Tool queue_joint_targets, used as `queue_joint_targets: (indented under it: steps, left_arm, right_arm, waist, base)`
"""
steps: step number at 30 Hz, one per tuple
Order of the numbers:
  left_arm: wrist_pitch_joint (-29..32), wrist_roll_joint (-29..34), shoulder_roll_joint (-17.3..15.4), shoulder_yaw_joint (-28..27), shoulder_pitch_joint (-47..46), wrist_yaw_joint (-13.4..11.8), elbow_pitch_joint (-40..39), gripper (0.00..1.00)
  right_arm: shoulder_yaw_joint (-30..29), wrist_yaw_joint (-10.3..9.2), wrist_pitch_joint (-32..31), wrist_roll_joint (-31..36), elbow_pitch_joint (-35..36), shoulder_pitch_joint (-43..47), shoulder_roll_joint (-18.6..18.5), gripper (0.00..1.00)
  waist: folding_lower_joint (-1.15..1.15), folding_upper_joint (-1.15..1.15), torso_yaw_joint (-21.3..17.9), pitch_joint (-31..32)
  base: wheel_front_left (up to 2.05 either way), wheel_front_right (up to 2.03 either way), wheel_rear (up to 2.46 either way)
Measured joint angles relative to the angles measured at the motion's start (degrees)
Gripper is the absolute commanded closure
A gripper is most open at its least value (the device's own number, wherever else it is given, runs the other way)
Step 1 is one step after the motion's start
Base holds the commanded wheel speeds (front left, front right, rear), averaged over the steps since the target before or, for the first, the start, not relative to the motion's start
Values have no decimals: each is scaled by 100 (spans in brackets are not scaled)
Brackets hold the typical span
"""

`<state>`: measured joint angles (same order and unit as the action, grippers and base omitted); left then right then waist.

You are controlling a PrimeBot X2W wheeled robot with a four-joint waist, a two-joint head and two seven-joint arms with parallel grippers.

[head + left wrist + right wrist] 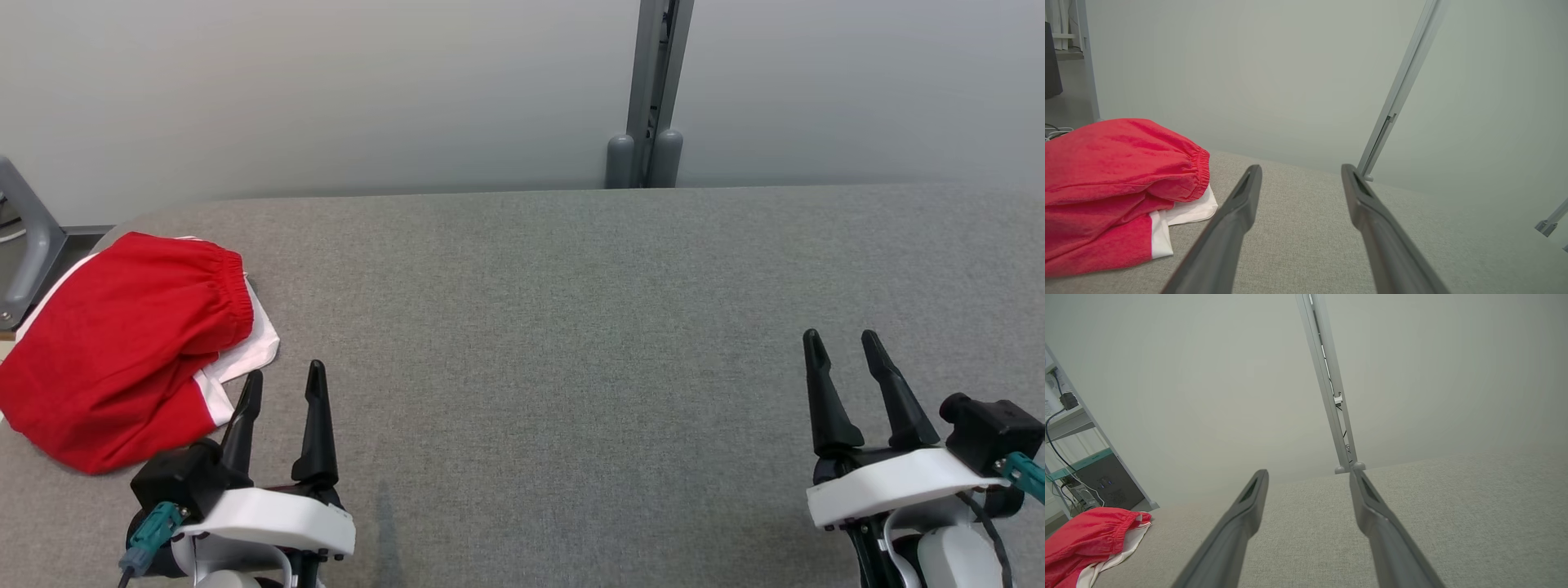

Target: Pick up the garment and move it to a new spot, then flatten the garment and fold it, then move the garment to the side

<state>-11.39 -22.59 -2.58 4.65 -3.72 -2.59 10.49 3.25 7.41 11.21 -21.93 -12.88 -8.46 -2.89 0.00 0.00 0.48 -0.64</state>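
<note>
**Red garment heaped at the worktop's left edge, both sets of fingers released**

The garment (122, 343) lay in a loose heap on the far-left part of the grey fabric worktop (571, 327). It was red cloth with a gathered elastic hem turned toward the right. White fabric showed beneath the red at the heap's right and near edges. Whether that white was a trim, a lining or a separate layer could not be told from these views. Part of the heap reached the worktop's left edge, beside a grey metal frame (24, 237).

The left fingers (317, 425) stood spread apart and grasped nothing. They hovered near the front edge, just right of the garment's near corner, well above the worktop and touching nothing. The right fingers (823, 392) were likewise parted and empty, over bare worktop at the near right, well apart from the garment.

Beyond the far edge rose a pale wall with a grey upright post (653, 82).
</note>
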Motion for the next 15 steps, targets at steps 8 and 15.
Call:
queue_joint_targets:
  steps: [8,15]
  left_arm:
    - [-90,337,-3,56,-3,-51,3,0]
    - [-176,634,-7,90,-4,-97,-2,0]
  right_arm:
    - [14,0,100,400,-36,-36,8,0]
    - [55,0,187,697,-49,-43,11,0]
  waist:
    - [0,0,9,-1]
    - [0,0,5,-1]
  base:
    - [0,0,0]
    - [0,0,0]
